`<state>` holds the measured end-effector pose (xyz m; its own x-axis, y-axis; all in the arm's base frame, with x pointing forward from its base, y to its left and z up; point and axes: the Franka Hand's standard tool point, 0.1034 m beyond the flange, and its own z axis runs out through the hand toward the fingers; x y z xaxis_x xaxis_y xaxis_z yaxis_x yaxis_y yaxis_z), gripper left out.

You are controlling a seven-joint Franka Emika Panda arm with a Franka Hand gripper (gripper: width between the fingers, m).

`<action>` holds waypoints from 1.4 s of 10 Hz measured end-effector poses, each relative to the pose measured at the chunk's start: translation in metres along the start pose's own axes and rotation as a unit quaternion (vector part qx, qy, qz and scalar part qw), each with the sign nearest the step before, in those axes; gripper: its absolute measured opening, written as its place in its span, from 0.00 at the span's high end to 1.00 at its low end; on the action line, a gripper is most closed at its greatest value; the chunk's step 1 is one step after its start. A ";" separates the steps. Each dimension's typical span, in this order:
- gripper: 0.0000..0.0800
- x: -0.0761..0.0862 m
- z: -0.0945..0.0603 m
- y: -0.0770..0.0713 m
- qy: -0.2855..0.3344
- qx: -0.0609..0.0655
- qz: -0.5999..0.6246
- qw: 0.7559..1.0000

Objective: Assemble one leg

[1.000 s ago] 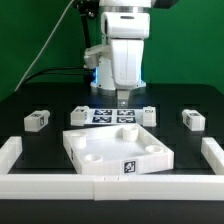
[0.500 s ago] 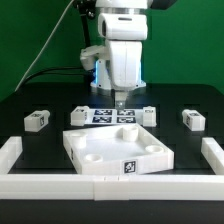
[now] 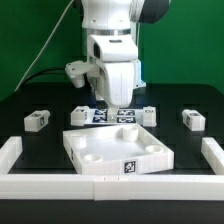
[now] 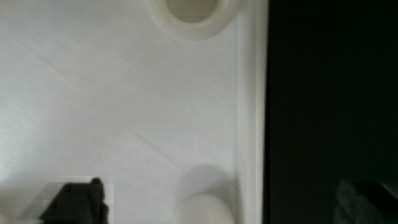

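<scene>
Small white legs with tags lie on the black table: one at the exterior view's left [image 3: 38, 120], one at its right [image 3: 192, 119], and two more [image 3: 80, 114] [image 3: 150, 115] beside the marker board. The large white square plate [image 3: 100, 140] with round corner sockets lies in front. My gripper [image 3: 113, 103] hangs over the plate's far edge. In the wrist view my gripper [image 4: 221, 203] is open and empty. One finger [image 4: 75, 200] is over the plate [image 4: 125, 110], the other [image 4: 365, 200] over the black table. A round socket [image 4: 192, 10] shows on the plate.
The marker board [image 3: 100, 117] lies behind the plate, partly hidden by my hand. White rails border the work area at the exterior view's left [image 3: 9, 155], front [image 3: 110, 187] and right [image 3: 213, 155]. A green wall stands behind.
The arm has shifted toward the exterior view's left and come lower and nearer. The hand has turned. Plate and legs have not moved.
</scene>
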<state>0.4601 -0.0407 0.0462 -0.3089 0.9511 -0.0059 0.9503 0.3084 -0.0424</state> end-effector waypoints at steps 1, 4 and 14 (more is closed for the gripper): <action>0.19 0.002 0.009 -0.002 0.003 0.001 0.000 1.000; 0.19 0.008 0.028 -0.006 0.011 0.007 0.001 1.000; 0.87 0.009 0.039 -0.011 0.016 0.017 0.023 0.999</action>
<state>0.4452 -0.0359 0.0081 -0.2637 0.9643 0.0238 0.9612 0.2648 -0.0768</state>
